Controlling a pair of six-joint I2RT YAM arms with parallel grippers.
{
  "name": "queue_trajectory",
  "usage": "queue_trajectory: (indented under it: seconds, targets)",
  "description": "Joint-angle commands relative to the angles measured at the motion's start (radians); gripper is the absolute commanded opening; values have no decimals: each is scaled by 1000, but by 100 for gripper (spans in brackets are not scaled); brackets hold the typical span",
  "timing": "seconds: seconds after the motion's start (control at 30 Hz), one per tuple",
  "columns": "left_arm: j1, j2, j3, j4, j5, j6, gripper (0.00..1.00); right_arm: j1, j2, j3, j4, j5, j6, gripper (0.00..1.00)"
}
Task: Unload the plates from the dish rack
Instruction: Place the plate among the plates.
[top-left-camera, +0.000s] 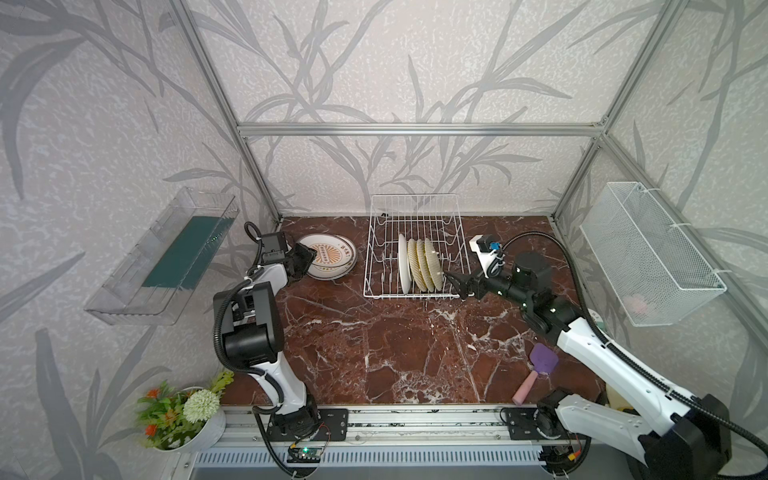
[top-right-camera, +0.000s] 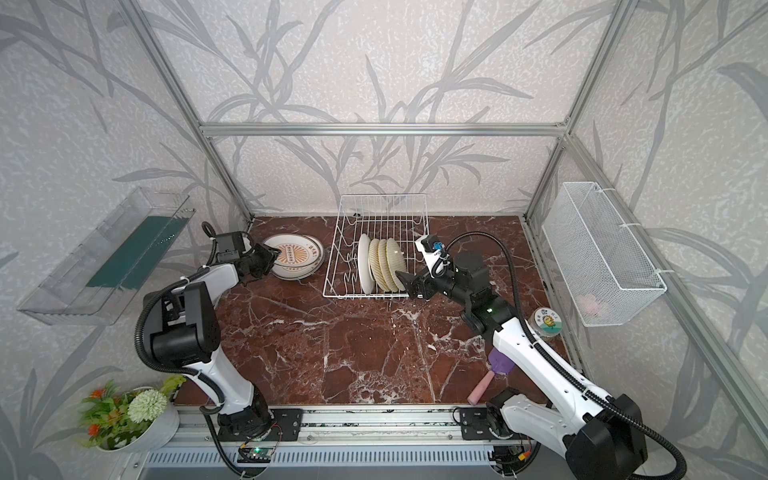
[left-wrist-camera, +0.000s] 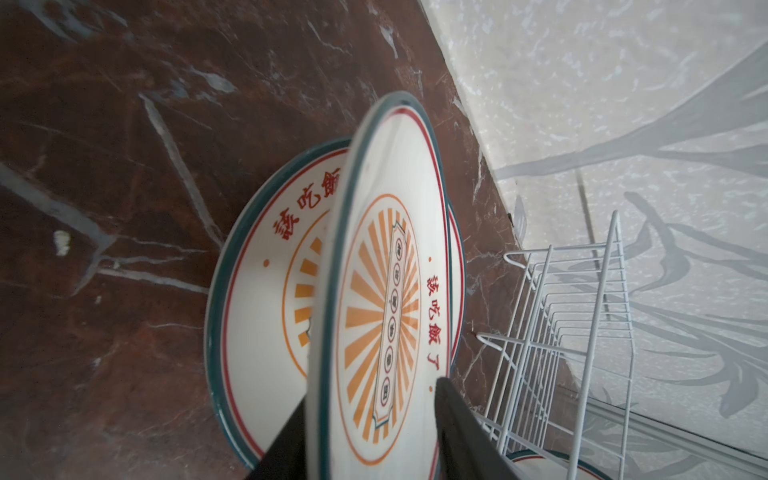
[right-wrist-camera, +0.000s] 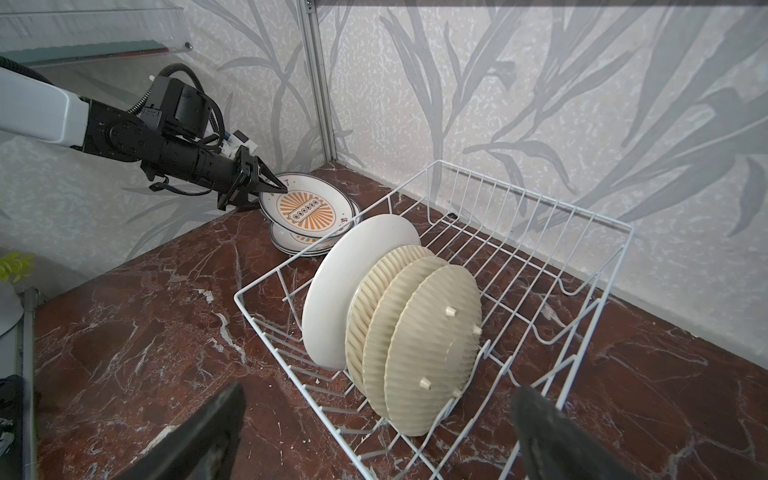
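White plate (left-wrist-camera: 382, 291) tilted on stack (left-wrist-camera: 257, 299), left jaws parted.

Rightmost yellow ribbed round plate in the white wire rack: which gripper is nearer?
Right. The right gripper, open, is just beside that yellow ribbed plate; the left gripper is across the white wire rack, at the stacked white sunburst plates.

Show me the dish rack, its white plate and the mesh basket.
dish rack (top-left-camera: 415, 216), in a top view, back part.
white plate (right-wrist-camera: 345, 286), right wrist view, back face.
mesh basket (top-left-camera: 665, 266), in a top view, side wall.
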Motion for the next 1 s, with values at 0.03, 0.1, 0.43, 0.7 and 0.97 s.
queue_trajectory:
  seconds: [0.03, 0.1, 0.43, 0.7, 0.97]
  targets:
    - [0, 10, 27, -73, 1, 35, 51, 4, -1, -15, 33, 4, -11, 99]
    - [1, 22, 33, -80, 7, 38, 53, 5, -1, -15, 32, 4, -9, 99]
    - [-3, 55, 127, -249, -22, 121, 69, 5, 0, -15, 37, 6, -7, 99]
    - [-6, 84, 186, -350, -40, 190, 78, 5, 13, -13, 48, -2, -1, 99]
    - [-18, 128, 255, -430, -101, 246, 88, 4, 21, -4, 47, -8, -12, 99]
